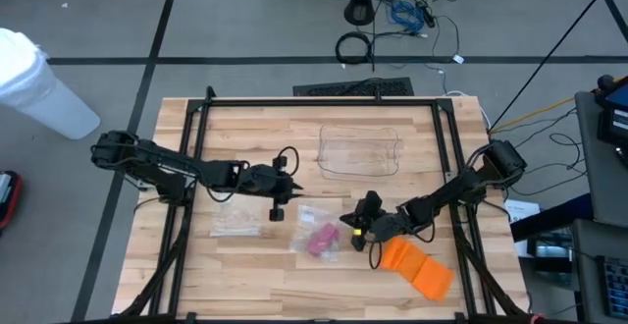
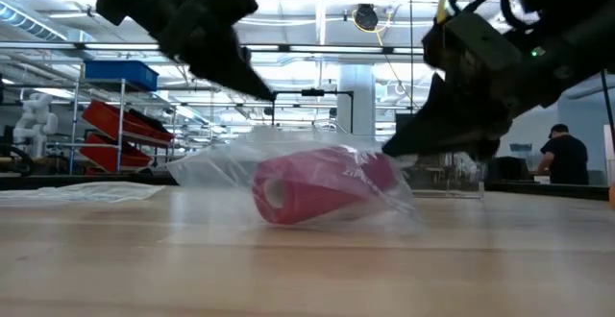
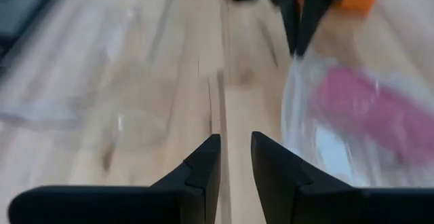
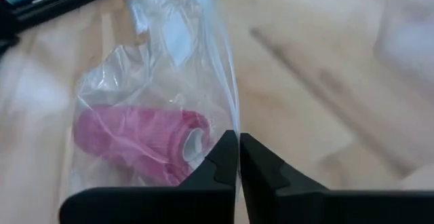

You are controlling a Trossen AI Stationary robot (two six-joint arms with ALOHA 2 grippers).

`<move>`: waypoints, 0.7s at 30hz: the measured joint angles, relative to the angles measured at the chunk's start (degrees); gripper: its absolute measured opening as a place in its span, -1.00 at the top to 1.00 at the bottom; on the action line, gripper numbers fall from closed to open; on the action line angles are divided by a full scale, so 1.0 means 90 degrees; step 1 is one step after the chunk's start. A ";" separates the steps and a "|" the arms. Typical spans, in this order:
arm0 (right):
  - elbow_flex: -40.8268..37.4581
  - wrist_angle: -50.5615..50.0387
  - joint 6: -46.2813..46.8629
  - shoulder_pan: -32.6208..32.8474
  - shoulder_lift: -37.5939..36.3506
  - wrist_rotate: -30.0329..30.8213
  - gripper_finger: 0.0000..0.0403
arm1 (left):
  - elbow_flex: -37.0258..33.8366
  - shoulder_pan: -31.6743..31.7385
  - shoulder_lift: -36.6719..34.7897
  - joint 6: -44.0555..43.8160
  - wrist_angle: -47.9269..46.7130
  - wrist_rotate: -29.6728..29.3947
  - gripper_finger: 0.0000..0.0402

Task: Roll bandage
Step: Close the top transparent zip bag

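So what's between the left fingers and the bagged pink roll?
Only bare wood of the table, in the left wrist view, between the left gripper and the bagged pink roll.

Bright, even overhead light (ceiling glare in low view), wrist views motion-blurred.

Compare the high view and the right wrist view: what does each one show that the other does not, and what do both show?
Only the high view shows the orange folded cloth, the whole clear plastic tray, the flat clear packet and the left gripper, hovering apart from the bag.

Only the right wrist view shows the right gripper pinching the bag's thin edge, and the roll's hollow core.

Both show the pink bandage roll inside its clear plastic bag on the wooden table.
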 joint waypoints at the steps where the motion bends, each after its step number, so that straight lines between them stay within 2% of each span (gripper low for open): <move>1: 0.0041 -0.0001 -0.0263 0.0075 0.0000 0.0253 1.00 | 0.0000 0.0000 0.0000 0.0010 0.0225 0.0014 0.56; 4: 0.0210 -0.0119 -0.1011 0.0324 0.0000 0.1059 1.00 | 0.0002 0.0000 -0.0005 0.0013 0.0854 0.0215 0.56; 7: 0.0453 -0.0411 -0.1718 0.0521 0.0000 0.1572 1.00 | 0.0002 0.0007 -0.0005 0.0019 0.1131 0.0214 0.56; 14: 0.0936 -0.0967 -0.3063 0.0688 0.0000 0.1842 1.00 | 0.0002 0.0058 -0.0005 0.0023 0.1117 -0.0197 0.56; 21: 0.1442 -0.1675 -0.4301 0.0685 0.0000 0.2840 1.00 | 0.0005 0.0056 -0.0005 0.0019 0.1130 -0.0565 0.56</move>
